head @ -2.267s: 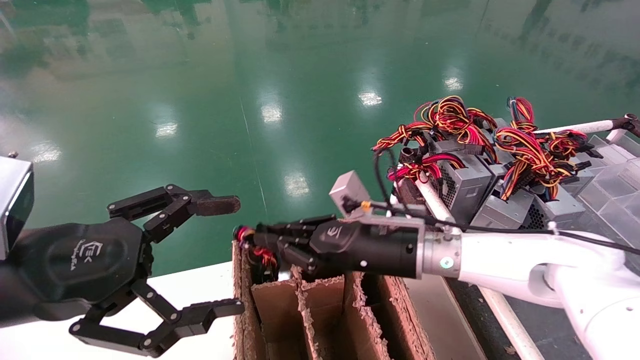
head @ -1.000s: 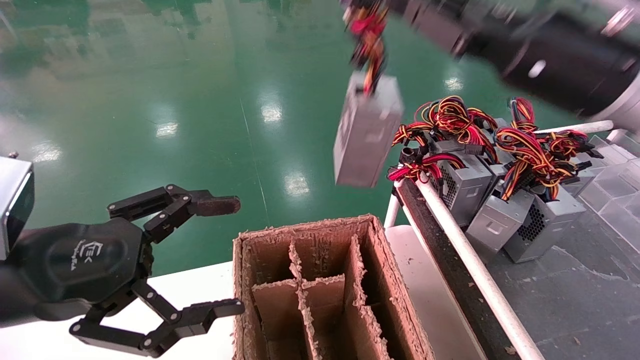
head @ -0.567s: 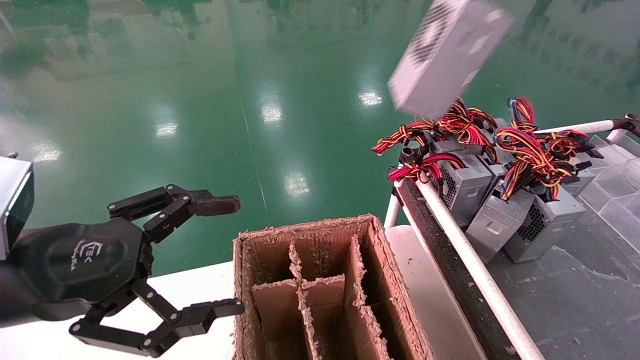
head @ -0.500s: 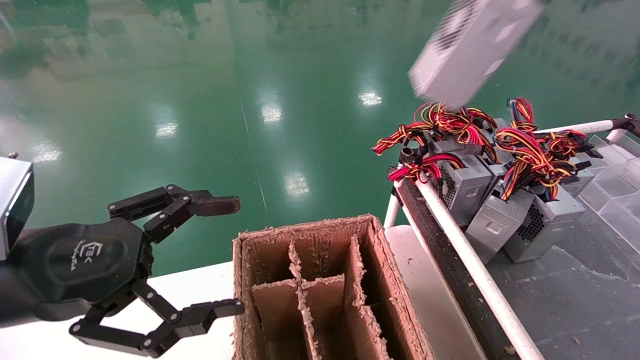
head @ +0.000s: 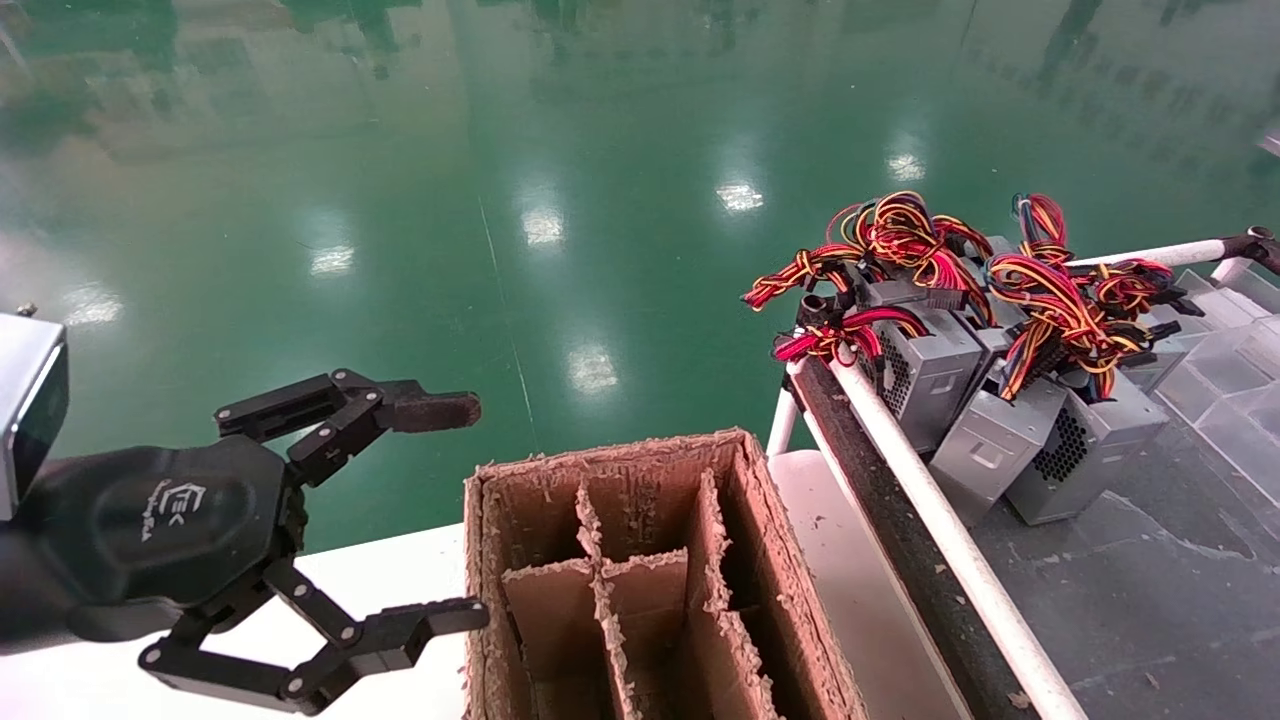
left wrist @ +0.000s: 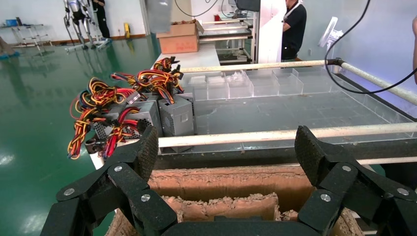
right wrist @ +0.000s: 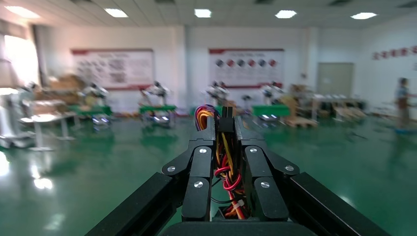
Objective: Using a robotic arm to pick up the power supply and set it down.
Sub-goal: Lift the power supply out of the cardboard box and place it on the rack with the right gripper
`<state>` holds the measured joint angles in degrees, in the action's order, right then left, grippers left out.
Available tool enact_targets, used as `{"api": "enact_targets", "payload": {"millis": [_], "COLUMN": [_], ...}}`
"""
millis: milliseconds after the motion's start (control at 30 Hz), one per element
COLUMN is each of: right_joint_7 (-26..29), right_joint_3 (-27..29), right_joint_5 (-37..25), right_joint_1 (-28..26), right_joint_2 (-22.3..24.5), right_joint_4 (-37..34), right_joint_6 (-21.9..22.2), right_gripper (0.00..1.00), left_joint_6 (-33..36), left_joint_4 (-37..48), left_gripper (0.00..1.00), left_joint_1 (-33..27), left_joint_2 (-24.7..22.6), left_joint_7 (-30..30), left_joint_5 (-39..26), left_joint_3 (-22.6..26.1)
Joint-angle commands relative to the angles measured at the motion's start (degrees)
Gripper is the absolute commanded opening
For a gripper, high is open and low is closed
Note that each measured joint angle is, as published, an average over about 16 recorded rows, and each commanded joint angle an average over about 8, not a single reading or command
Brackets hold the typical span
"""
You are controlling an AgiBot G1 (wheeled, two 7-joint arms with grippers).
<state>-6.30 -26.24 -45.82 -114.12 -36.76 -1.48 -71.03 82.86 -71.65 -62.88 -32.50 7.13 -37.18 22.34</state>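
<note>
In the right wrist view my right gripper (right wrist: 225, 123) is shut on a bunch of red, yellow, black and purple wires (right wrist: 223, 172), the power supply's leads. Its grey box is hidden there, with green floor, tables and walls beyond. The head view shows neither this robotic arm nor its load. A grey box (left wrist: 158, 14) hangs at the upper edge of the left wrist view, high above the pile, probably that power supply. My left gripper (head: 455, 512) is parked open and empty beside the cardboard box (head: 640, 460); its jaws (left wrist: 227, 147) stand wide apart.
The brown cardboard box (left wrist: 221, 179) has dividers forming several compartments. Several grey power supplies with tangled wires (head: 985, 400) are heaped on the dark belt (head: 1150, 600) behind a white rail (head: 930, 520). Clear plastic trays (head: 1220, 380) line the far right.
The right arm pulled the power supply up out of the cardboard box by its wires, swung it up and to the right, and left the head view. The left arm stayed still.
</note>
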Motion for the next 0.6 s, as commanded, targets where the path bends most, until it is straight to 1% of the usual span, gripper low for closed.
{"api": "enact_targets", "payload": {"millis": [33, 133, 233, 400, 500, 600], "right_joint_7": [-0.41, -0.13, 0.43, 1.23, 1.36, 1.38], "right_joint_3": [-0.50, -0.87, -0.98, -0.63, -0.14, 0.42], "right_joint_5": [-0.70, -1.25, -1.50, -1.32, -0.92, -0.48], "right_joint_1": [0.19, 1.78, 3.83, 7.85, 10.33, 12.89], "right_joint_2": [1.55, 4.06, 6.39, 9.11, 9.98, 10.40], "right_joint_4": [-0.38, -1.18, -2.08, -3.47, -3.90, -3.92], "right_joint_6": [0.97, -0.63, -3.53, -10.15, -14.55, -17.83], "right_gripper": [0.00, 0.00, 0.00, 0.00, 0.00, 0.00], "left_joint_6": [0.00, 0.00, 0.00, 0.00, 0.00, 0.00], "left_joint_4": [0.00, 0.00, 0.00, 0.00, 0.00, 0.00], "left_gripper": [1.00, 1.00, 1.00, 1.00, 1.00, 1.00], "left_joint_1": [0.00, 0.00, 0.00, 0.00, 0.00, 0.00], "left_joint_2": [0.00, 0.00, 0.00, 0.00, 0.00, 0.00], "left_joint_7": [0.00, 0.00, 0.00, 0.00, 0.00, 0.00], "left_joint_5": [0.00, 0.00, 0.00, 0.00, 0.00, 0.00], "left_joint_3": [0.00, 0.00, 0.00, 0.00, 0.00, 0.00]}}
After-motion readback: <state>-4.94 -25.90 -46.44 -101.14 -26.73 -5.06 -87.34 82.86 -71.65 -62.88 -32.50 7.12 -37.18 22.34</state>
